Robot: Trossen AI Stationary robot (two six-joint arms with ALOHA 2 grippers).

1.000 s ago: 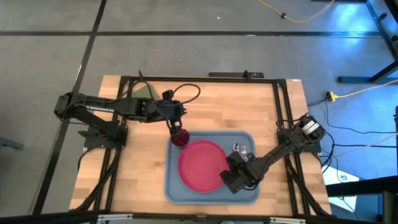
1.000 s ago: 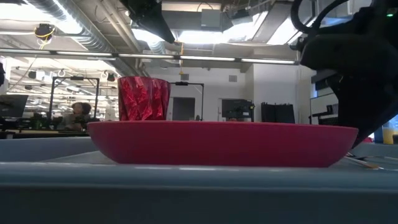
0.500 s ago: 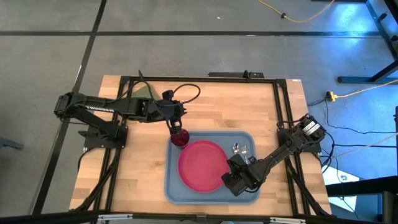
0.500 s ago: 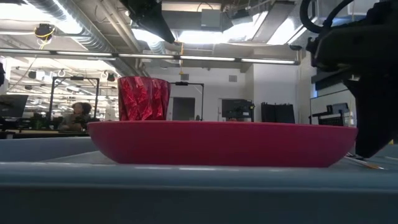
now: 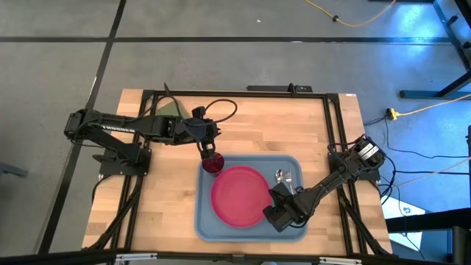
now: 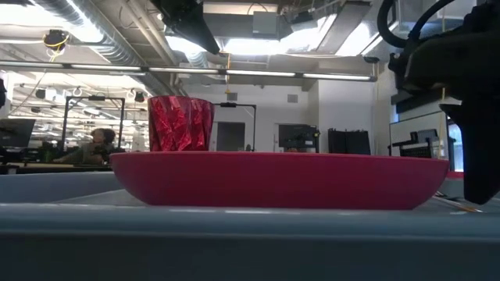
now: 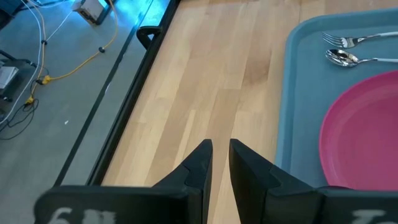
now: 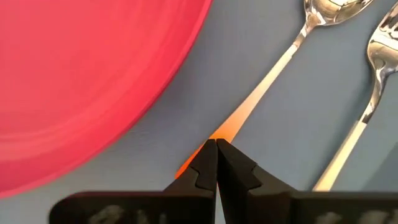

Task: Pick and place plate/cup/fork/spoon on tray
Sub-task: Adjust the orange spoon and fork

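Right gripper point(image 8: 216, 163), fingers clenched on nothing, hovers over the spoon point(image 8: 292, 53), a thin, stiff, slippery piece best pinched at its handle. The tray point(image 5: 250, 230), at the desk's near edge, holds plate point(image 5: 239, 196), cup point(image 5: 213, 163), spoon and fork point(image 8: 364, 99). Left gripper point(image 7: 216, 163) waits beside the tray, fingers nearly closed.

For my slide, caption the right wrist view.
Shut right gripper above the spoon handle, fork and plate alongside.

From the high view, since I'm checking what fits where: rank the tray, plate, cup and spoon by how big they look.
1. tray
2. plate
3. cup
4. spoon, though only its bowl end shows.
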